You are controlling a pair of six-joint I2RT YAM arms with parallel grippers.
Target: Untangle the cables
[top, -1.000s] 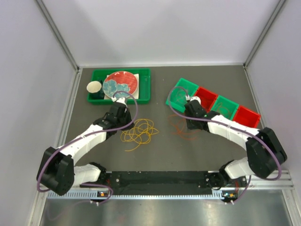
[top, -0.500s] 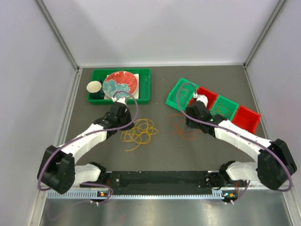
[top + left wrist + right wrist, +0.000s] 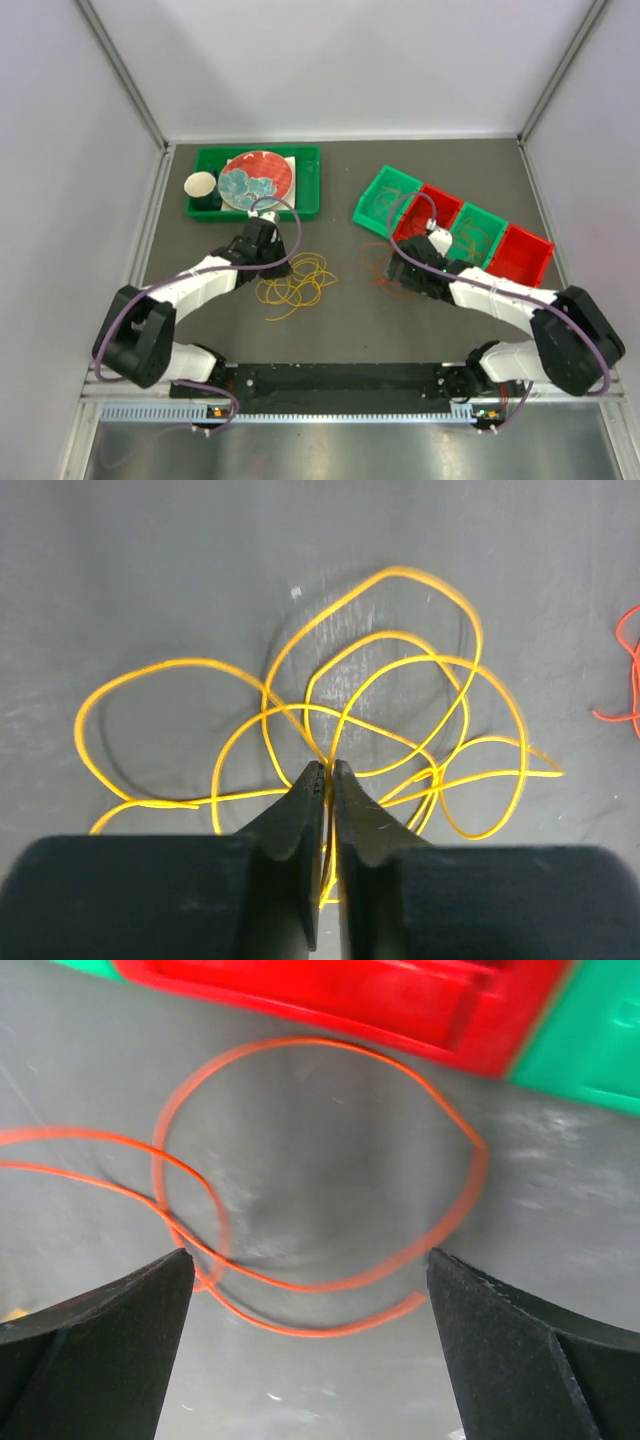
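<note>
Here, two robot arms work on the cables on a grey counter, seen from overhead and from both wrists. The orange cable lies in loose loops just on the near side of the row of red and green bins. The right hand hangs right over it with its fingers spread wide. The yellow cable sits in its own tangle well clear of the bins, on the left arm's side. There the left hand has its fingers pressed together at a crossing of strands; whether a strand is caught between them cannot be made out. The step in hand looks like a pick on the orange loops. Done well, the right hand would come down over a single outer strand rather than a crossing. It would close fully and then draw the strand slowly away from the bins, so the floppy wire neither snags on their walls nor drags its neighbours along
</note>
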